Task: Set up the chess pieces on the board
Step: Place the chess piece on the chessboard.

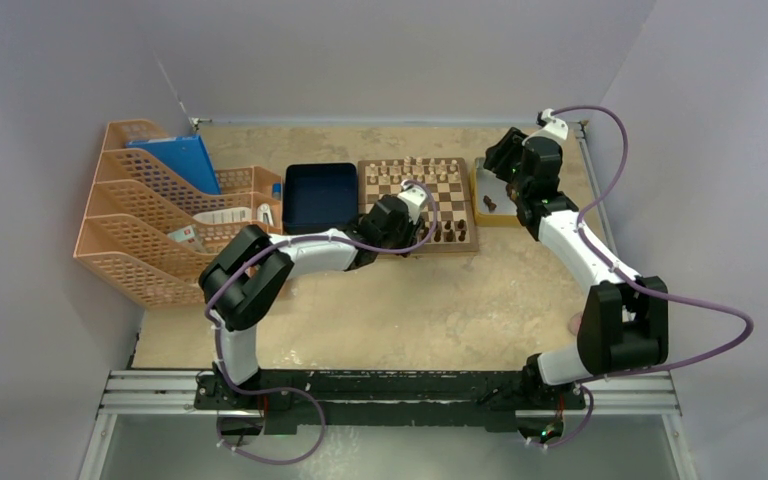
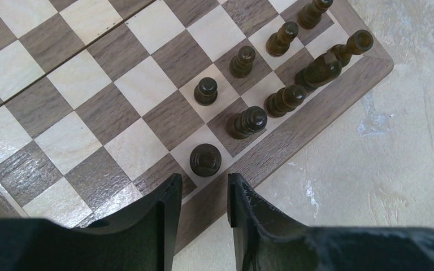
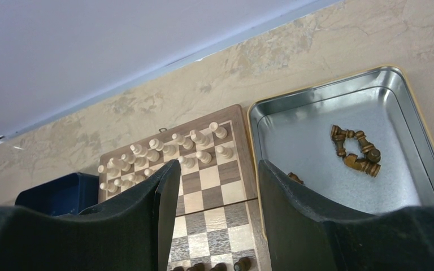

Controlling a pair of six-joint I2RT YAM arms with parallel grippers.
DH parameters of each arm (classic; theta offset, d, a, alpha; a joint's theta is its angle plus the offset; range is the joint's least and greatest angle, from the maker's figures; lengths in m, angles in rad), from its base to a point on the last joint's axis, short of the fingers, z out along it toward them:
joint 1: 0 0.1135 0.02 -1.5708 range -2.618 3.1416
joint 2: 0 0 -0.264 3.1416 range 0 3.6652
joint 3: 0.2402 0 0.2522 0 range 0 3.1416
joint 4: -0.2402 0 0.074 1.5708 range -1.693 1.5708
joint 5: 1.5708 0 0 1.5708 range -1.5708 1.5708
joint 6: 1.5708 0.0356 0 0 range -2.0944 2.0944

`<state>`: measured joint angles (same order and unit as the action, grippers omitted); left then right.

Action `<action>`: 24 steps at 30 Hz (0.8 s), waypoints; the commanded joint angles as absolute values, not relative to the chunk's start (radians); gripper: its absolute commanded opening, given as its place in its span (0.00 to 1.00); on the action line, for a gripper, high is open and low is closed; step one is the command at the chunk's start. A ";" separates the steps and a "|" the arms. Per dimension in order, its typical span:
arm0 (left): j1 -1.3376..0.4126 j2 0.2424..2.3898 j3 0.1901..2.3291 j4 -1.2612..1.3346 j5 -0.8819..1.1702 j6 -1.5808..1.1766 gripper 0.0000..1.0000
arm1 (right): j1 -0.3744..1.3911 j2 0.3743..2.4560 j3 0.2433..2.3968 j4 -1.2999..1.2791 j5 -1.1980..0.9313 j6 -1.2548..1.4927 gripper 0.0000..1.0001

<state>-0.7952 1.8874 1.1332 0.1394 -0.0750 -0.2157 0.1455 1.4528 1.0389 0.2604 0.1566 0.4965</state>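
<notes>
The board (image 1: 430, 195) lies at the back centre. Light chessmen (image 1: 415, 170) fill its two far rows, also in the right wrist view (image 3: 164, 149). Several dark chess pieces (image 2: 247, 122) stand at its near right corner. My left gripper (image 2: 203, 182) is open and empty above the board's near border, just in front of one dark piece (image 2: 205, 160); in the top view the left gripper (image 1: 412, 240) is at the near edge. My right gripper (image 3: 217, 169) is open and empty, high over the seam between the board and the silver tray (image 3: 407, 113). Several dark pieces (image 3: 356, 149) lie in the tray.
A dark blue square tray (image 1: 320, 195) sits left of the board. Orange file racks (image 1: 160, 215) with a blue folder stand at the far left. The silver tray (image 1: 500, 215) touches the board's right side. Walls close the back and both sides.
</notes>
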 commanded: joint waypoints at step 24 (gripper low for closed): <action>-0.799 1.596 1.245 -0.110 -0.051 -0.239 0.70 | 0.107 1.665 1.214 0.122 0.326 0.351 0.55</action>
